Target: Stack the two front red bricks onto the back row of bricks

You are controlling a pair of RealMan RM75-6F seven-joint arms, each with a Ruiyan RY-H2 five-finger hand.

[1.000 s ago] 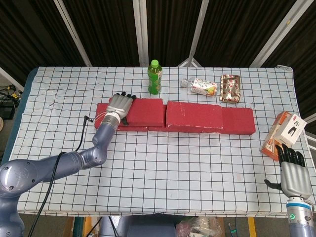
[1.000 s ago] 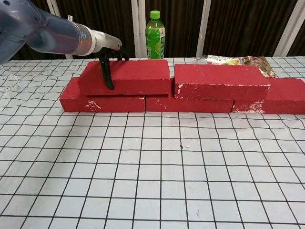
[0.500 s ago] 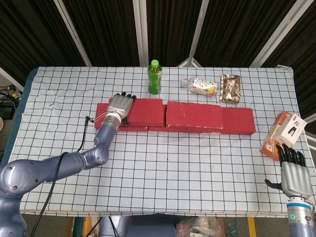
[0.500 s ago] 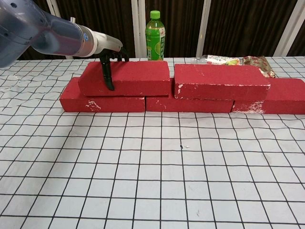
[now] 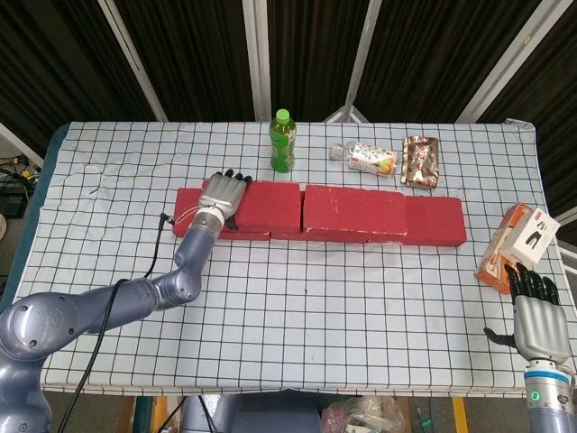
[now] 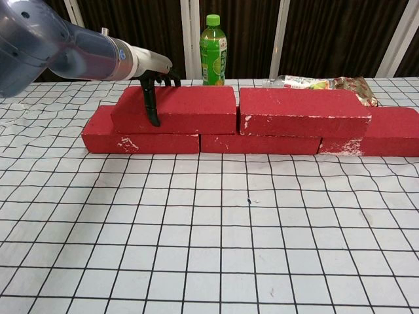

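Two red bricks lie on top of the back row (image 6: 141,140) of red bricks. My left hand (image 5: 221,198) grips the left end of the upper left brick (image 5: 266,206), its fingers over the top and its thumb (image 6: 152,108) down the front face. That upper left brick (image 6: 190,108) sits close to the upper right brick (image 6: 304,111), with a narrow gap between them. The upper right brick (image 5: 354,210) lies free. Over the table's front right corner, my right hand (image 5: 538,325) is open with nothing in it.
A green bottle (image 5: 282,142) stands just behind the bricks. A clear bottle on its side and a snack packet (image 5: 371,159) (image 5: 421,162) lie at the back right. An orange and white box (image 5: 518,244) sits at the right edge, close to my right hand.
My left hand has slid the upper left brick a little to the right, toward the upper right brick. The right hand has not moved.
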